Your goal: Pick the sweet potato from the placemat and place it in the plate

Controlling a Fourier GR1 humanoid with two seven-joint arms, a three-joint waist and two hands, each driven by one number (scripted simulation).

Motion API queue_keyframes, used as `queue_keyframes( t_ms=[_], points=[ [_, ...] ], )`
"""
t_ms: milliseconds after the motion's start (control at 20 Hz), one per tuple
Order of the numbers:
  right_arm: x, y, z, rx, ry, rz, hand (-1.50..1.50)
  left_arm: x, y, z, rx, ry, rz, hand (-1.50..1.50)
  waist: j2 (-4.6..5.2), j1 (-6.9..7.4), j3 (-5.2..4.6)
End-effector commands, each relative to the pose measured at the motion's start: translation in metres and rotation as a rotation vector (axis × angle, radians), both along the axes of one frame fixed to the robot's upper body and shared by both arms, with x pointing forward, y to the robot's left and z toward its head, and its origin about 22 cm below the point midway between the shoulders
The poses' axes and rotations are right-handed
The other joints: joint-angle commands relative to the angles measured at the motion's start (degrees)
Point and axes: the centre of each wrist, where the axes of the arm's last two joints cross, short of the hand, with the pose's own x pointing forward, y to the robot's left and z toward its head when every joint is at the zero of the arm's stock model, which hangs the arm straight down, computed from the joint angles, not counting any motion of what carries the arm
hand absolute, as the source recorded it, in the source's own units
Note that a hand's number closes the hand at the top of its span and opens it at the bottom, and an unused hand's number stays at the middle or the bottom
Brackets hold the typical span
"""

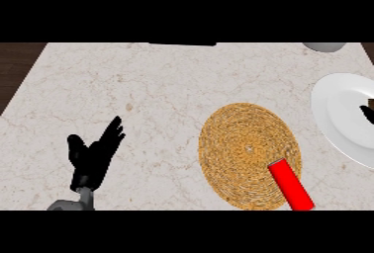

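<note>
- Seemingly late in the job: at the right edge of the frame, a black sliver of the right hand (pixel 369 114) shows above the white plate (pixel 335 123). The rest of it is cut off by the frame, and whether it is spread or closed on anything cannot be told.
- The sweet potato itself is nowhere to be made out. The round woven placemat (pixel 250 148), centre right, carries no such vegetable. Only a red bar (pixel 291 185) lies slantwise over its lower right rim, running down to the bottom of the frame.
- Judged from that, the step in hand is most likely the placing. The potato may sit hidden in the hand beyond the frame's right edge, though this is a guess.
- If so, the next move calls for bringing it down into the plate's inner well, clear of the rim. It should be let go only once it rests there, since a rounded root may roll toward the edge.
- At lower left the left hand (pixel 91 153) rests with fingers straight and spread, pointing up the frame, holding nothing.
- The surface is a pale, veined stone counter (pixel 146 89). Dark wood (pixel 15 64) shows past its upper left corner, a pale round vessel (pixel 325 46) sits at upper right, and a dark strip (pixel 182 43) lies at top centre.
</note>
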Motion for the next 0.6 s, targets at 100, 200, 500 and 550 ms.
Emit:
queue_keyframes(
  t_ms=[100, 200, 500, 550],
  points=[
    [-0.003, -0.014, -0.007, 0.085, 0.158, 0.105, -1.50, -0.003, -0.008, -0.016, 0.008, 0.012, 0.006, 0.00, 0.37, 0.22, 0.07],
    [0.000, -0.019, 0.003, 0.110, 0.114, 0.140, -1.50, -0.004, -0.013, -0.007, -0.003, 0.020, -0.029, 0.00, 0.46, 0.75, 0.19],
    [0.003, -0.002, -0.018, 0.206, -0.154, 0.183, -1.50, -0.008, -0.005, 0.001, -0.005, 0.005, -0.021, 0.00, 0.21, 0.73, 0.34],
    [0.003, -0.006, -0.013, 0.235, -0.222, 0.193, -1.50, -0.001, -0.003, -0.001, 0.001, 0.008, 0.005, 0.00, 0.29, -0.08, 0.31]
  ],
)
